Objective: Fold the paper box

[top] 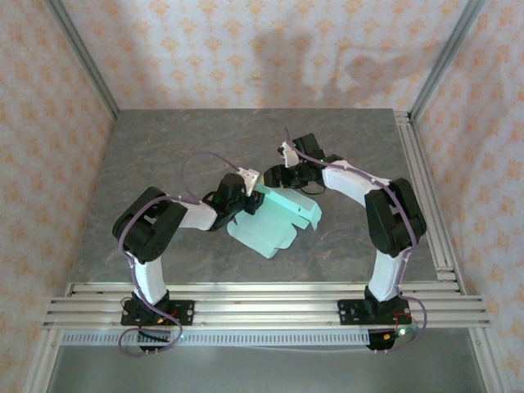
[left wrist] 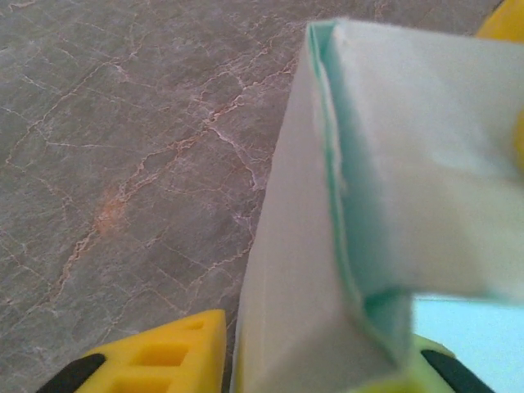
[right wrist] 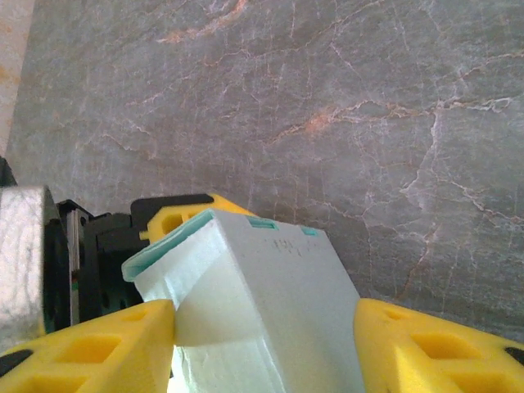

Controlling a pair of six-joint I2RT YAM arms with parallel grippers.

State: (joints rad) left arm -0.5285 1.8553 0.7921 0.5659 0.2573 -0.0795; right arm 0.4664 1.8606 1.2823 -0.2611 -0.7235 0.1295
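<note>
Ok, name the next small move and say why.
Probably close the left end effector on the wall of the pale mint-green card paper box and hold it, then open the right one: the right end effector has the folded wall between its fingers, while its near flaps lie flat on the grey marbled table.

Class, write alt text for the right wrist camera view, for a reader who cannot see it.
A partly folded paper box of pale mint-green thin card sits pinched between the two yellow fingers of the right gripper, low in the middle of the frame. Behind it stretches a grey table with pale marble-like veins.
</note>
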